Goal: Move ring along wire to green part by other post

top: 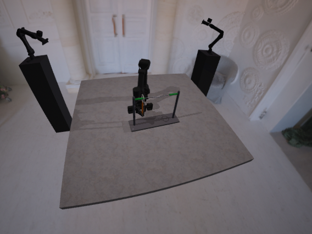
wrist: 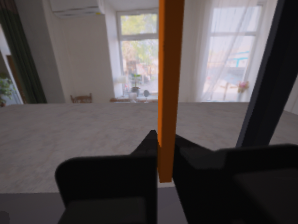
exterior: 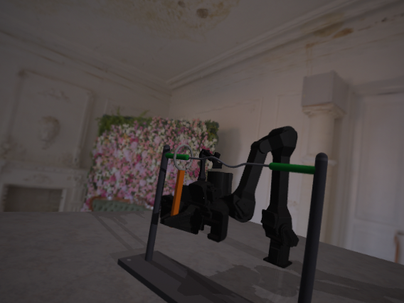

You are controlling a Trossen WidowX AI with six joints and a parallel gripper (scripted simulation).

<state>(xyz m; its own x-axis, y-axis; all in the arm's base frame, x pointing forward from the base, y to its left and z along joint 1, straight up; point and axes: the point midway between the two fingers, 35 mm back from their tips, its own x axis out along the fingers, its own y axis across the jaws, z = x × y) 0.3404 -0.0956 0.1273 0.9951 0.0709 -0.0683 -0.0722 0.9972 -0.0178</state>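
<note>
Shows, from left to right before pale walls (top: pixel 181 27) (exterior: pixel 71 89) (wrist: pixel 85 60): one of two black pedestals (top: pixel 44 90); two doors (top: pixel 103 35) beyond one mottled grey table (top: pixel 154 159) (exterior: pixel 71 235) (wrist: pixel 75 125); one of two posts (top: pixel 134 112) (exterior: pixel 157 210); one ring (top: pixel 143 96) (exterior: pixel 174 156) around the first green part (top: pixel 138 99) (exterior: pixel 171 156), with orange handle (top: pixel 142 105) (exterior: pixel 178 192) (wrist: pixel 170 90) clamped in the gripper (top: pixel 142 112) (exterior: pixel 176 213) (wrist: pixel 158 134); second green part (top: pixel 173 94) (exterior: pixel 292 168), post and pedestal.

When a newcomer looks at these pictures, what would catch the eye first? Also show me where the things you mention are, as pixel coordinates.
Probably the orange handle (top: pixel 142 107) (exterior: pixel 178 192) (wrist: pixel 170 90), bright and upright, held between the fingers of the black tool (top: pixel 142 113) (exterior: pixel 175 215) (wrist: pixel 158 134). Above it, the ring (exterior: pixel 174 156) surrounds the green part of the wire near one post (top: pixel 134 112) (exterior: pixel 156 210). Behind the wire stand, the exterior view also shows a wall of pink and white flowers (exterior: pixel 131 153).
</note>
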